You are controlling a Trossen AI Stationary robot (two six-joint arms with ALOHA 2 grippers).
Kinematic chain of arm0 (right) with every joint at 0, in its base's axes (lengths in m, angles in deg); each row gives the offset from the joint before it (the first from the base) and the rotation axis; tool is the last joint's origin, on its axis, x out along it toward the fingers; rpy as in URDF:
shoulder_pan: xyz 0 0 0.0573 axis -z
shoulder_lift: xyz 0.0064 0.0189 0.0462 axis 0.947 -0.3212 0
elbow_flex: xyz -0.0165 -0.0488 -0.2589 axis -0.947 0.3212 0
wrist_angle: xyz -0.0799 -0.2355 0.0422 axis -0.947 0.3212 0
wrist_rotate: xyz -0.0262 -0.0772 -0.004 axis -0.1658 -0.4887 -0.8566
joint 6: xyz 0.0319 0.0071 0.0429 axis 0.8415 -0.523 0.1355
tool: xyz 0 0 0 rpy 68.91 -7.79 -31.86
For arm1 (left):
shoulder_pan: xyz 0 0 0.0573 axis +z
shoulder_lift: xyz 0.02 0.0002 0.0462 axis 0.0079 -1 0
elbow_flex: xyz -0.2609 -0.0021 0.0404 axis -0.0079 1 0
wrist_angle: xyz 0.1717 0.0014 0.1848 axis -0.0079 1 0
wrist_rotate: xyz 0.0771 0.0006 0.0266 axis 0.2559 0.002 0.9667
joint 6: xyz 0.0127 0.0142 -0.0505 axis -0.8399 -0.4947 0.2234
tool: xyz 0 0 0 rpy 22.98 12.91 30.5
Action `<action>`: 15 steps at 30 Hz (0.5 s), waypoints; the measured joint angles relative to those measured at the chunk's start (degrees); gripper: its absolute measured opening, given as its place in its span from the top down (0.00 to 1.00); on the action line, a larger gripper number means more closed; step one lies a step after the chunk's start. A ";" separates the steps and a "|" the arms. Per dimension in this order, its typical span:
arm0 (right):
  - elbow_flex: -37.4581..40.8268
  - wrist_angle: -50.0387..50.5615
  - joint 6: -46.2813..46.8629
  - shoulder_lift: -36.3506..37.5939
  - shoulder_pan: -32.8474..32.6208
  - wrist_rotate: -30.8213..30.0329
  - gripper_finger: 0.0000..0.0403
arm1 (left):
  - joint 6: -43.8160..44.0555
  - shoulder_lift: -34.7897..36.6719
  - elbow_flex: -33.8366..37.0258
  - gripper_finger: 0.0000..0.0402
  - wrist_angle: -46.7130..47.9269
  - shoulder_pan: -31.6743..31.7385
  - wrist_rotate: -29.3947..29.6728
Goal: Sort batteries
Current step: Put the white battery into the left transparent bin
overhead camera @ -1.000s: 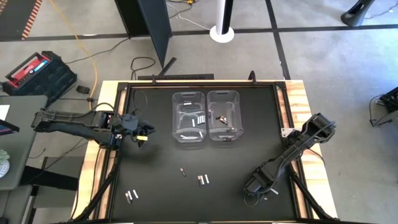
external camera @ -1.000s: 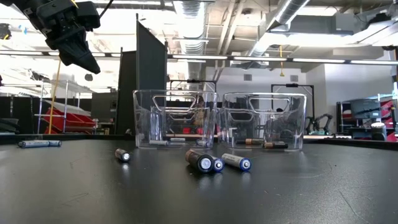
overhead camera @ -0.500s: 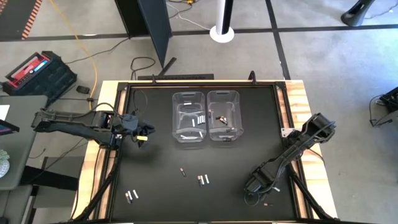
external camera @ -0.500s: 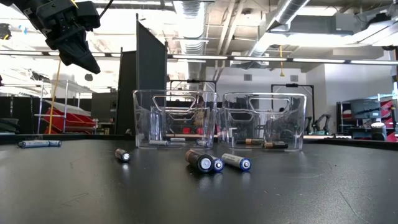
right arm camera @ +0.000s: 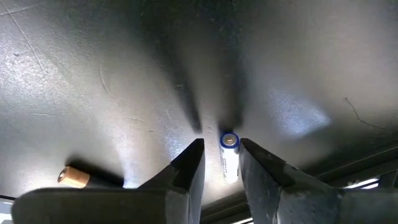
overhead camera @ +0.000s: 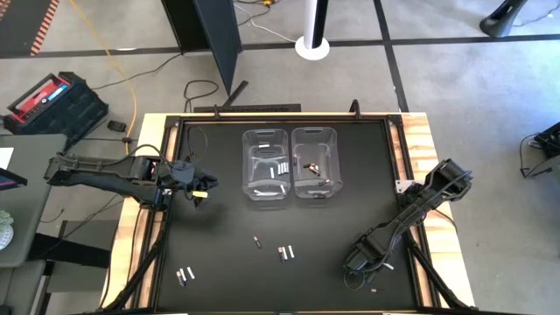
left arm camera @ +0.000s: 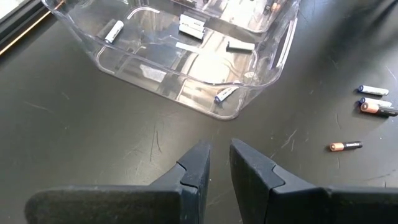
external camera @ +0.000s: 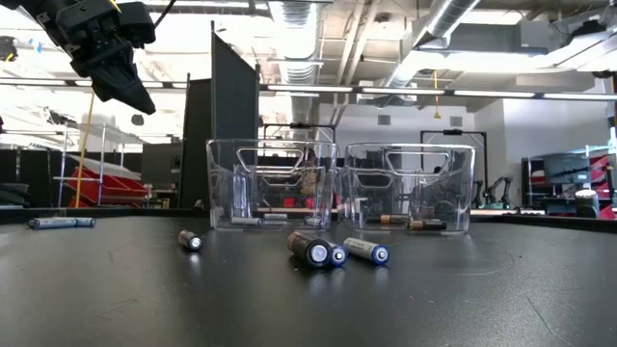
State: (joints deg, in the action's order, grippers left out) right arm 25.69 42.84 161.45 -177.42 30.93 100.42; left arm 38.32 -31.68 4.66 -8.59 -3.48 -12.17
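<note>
My right gripper (right arm camera: 221,155) is low over the black table near its front right (overhead camera: 360,265), open, fingers pointing down. A white battery with a blue end (right arm camera: 229,157) lies flat on the table between its fingertips; I see a gap on one side and cannot tell whether the other finger touches it. A copper-ended battery (right arm camera: 74,177) lies nearby. My left gripper (left arm camera: 219,163) hangs raised at the table's left (overhead camera: 203,187), a narrow gap between its fingers and nothing in it. Loose batteries (overhead camera: 286,253) (overhead camera: 257,242) (overhead camera: 185,276) lie on the table.
Two clear plastic bins (overhead camera: 265,164) (overhead camera: 314,162) stand side by side at the table's far middle, each with a few batteries on its floor. In the low view, batteries (external camera: 310,249) (external camera: 366,252) (external camera: 190,241) lie in front of the bins. A raised black rim (overhead camera: 418,149) edges the table.
</note>
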 joint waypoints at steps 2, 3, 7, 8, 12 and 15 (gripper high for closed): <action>0.00 0.00 0.00 0.00 -0.02 -0.01 0.72 | -0.02 0.02 0.00 0.86 0.02 0.00 0.00; 0.00 0.00 0.00 0.00 -0.01 -0.01 0.73 | -0.02 0.01 0.00 0.86 0.02 0.00 0.00; 0.00 -0.08 0.02 0.00 0.00 -0.02 0.78 | 0.00 0.02 0.00 0.86 0.02 0.00 0.00; 0.00 -0.16 0.02 0.00 0.00 -0.02 0.79 | -0.02 0.00 0.02 0.86 0.02 0.00 0.00; -0.04 -0.24 0.02 0.00 0.38 -0.02 0.81 | -0.02 0.00 0.00 0.86 0.02 0.00 0.00; -0.04 -0.24 -0.02 0.00 0.86 -0.07 0.82 | -0.02 0.01 0.00 0.86 0.01 0.00 0.00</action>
State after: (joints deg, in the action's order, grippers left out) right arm 25.65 42.60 161.43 -177.42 31.78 100.36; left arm 38.29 -31.67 4.66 -8.57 -3.48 -12.17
